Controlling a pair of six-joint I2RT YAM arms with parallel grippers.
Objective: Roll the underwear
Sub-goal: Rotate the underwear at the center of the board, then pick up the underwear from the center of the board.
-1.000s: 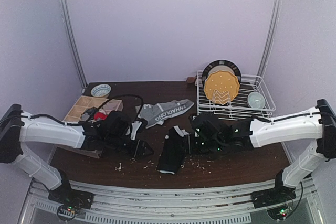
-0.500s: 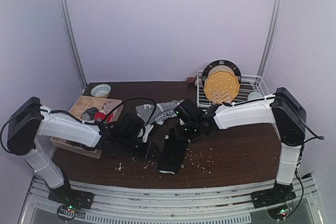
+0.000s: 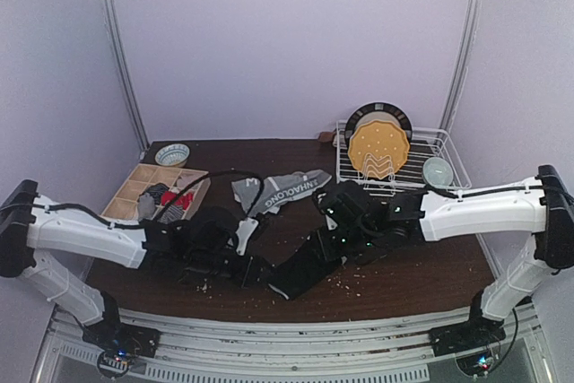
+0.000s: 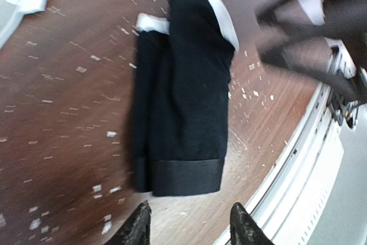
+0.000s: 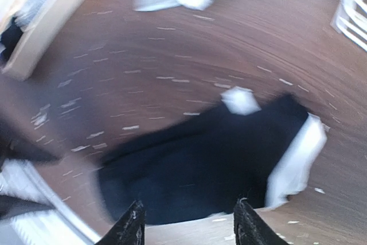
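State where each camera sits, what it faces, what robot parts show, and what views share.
Top external: above, behind the bases, facing down over the table; both arms, left tool and right tool show.
Left wrist: on the left arm, facing down at the black underwear; its fingertips show.
Right wrist: on the right arm, facing down at the same underwear; its fingertips show.
Shared: all three see that underwear.

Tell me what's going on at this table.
Both arms are working on the black briefs, folded into a long strip near the front edge of the table. The left gripper and right gripper sit close on either side of it, fingers apart, neither gripping the cloth. It isn't rolled yet. A grey lettered pair lies spread out behind.
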